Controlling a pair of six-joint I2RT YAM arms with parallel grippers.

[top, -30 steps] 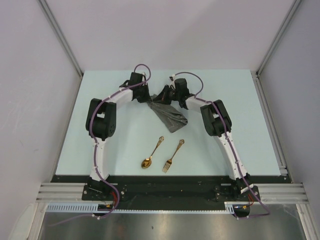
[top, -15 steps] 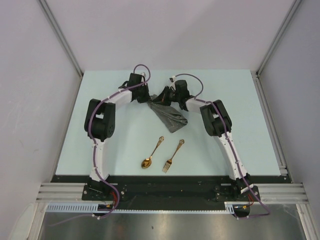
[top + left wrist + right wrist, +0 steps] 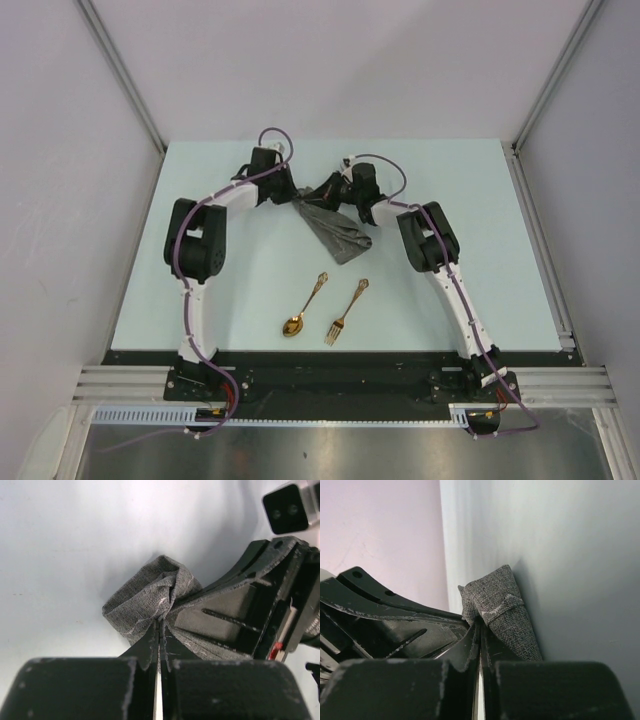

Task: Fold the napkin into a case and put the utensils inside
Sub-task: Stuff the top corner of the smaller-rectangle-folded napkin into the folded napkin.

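The dark grey napkin (image 3: 335, 228) is bunched at the table's far middle, hanging from both grippers down to the surface. My left gripper (image 3: 298, 200) is shut on one corner of the napkin (image 3: 150, 600). My right gripper (image 3: 330, 193) is shut on another corner of the napkin (image 3: 502, 605), close beside the left one. In each wrist view the other gripper's black body fills one side. The gold spoon (image 3: 303, 306) and gold fork (image 3: 346, 311) lie side by side on the table nearer the arm bases, apart from the cloth.
The pale table (image 3: 220, 290) ends in a black front strip by the arm bases. Grey walls with aluminium posts (image 3: 120, 70) close in the left, right and back sides.
Both grippers have shifted slightly to the left with the napkin corners pinched, drawing the cloth's upper end up a little. Spoon and fork have not moved.
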